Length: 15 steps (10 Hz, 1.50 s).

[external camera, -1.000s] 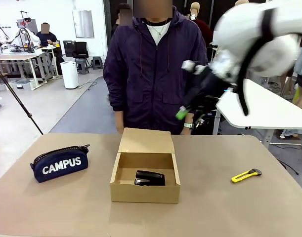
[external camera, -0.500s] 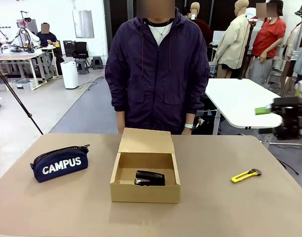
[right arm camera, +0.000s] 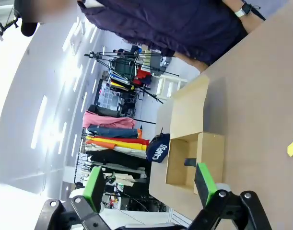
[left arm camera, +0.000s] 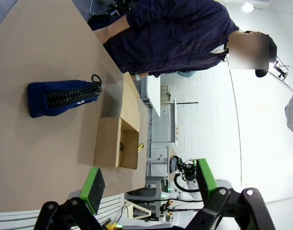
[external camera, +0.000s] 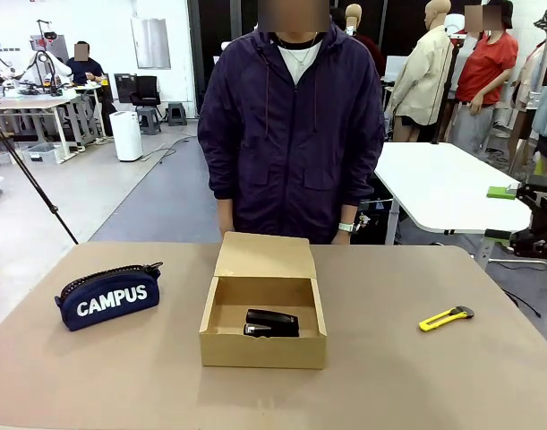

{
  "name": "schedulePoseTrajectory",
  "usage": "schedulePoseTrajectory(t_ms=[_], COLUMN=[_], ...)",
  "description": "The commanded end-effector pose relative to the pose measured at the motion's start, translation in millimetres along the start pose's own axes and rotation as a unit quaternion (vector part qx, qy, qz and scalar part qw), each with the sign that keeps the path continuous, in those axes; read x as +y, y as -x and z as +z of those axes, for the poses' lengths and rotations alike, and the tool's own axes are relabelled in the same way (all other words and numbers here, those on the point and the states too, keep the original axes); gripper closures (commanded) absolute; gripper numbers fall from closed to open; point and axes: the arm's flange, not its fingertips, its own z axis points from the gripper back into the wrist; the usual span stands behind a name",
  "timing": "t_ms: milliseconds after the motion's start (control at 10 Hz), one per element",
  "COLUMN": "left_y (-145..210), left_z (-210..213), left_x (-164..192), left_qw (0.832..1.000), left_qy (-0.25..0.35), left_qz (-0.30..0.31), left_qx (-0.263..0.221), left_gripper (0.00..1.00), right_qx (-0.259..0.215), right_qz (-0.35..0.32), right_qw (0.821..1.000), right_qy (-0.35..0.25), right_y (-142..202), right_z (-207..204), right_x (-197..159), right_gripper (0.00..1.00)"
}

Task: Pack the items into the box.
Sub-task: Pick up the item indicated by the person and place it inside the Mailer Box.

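Already inside shallow brown box (external camera: 262, 349), black stapler (external camera: 272, 322); both arms' jaws apart, empty.

We see a plain brown tabletop (external camera: 389, 376) carrying three things. At its middle sits an open cardboard box (external camera: 262, 349), its flap lid (external camera: 265, 255) raised at the far side. Well to the left of the box lies a navy zip pouch (external camera: 108, 298) lettered "CAMPUS" in white, zipper along its top. Well apart on the right, near the tabletop's right edge, a yellow-and-black utility knife (external camera: 446, 318) lies flat at a slight angle. None of the three touches another.
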Motion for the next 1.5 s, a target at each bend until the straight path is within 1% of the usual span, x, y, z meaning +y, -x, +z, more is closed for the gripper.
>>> schedulePoseTrajectory(t_ms=[0, 1400], left_y=[0.8, 0.8], left_z=[1.2, 1.2], left_x=[-2.0, -2.0], left_qw=[1.000, 1.000], left_qy=[0.004, 0.004], left_qz=[-0.002, -0.002], left_qx=[0.001, 0.001], left_gripper=[0.00, 0.00], right_qx=[0.012, 0.012], right_qz=[0.005, 0.005], right_qw=[1.000, 1.000], right_qy=[0.002, 0.002], right_y=[2.7, 2.7], right_z=[5.4, 5.4], right_x=[6.6, 6.6], right_gripper=[0.00, 0.00])
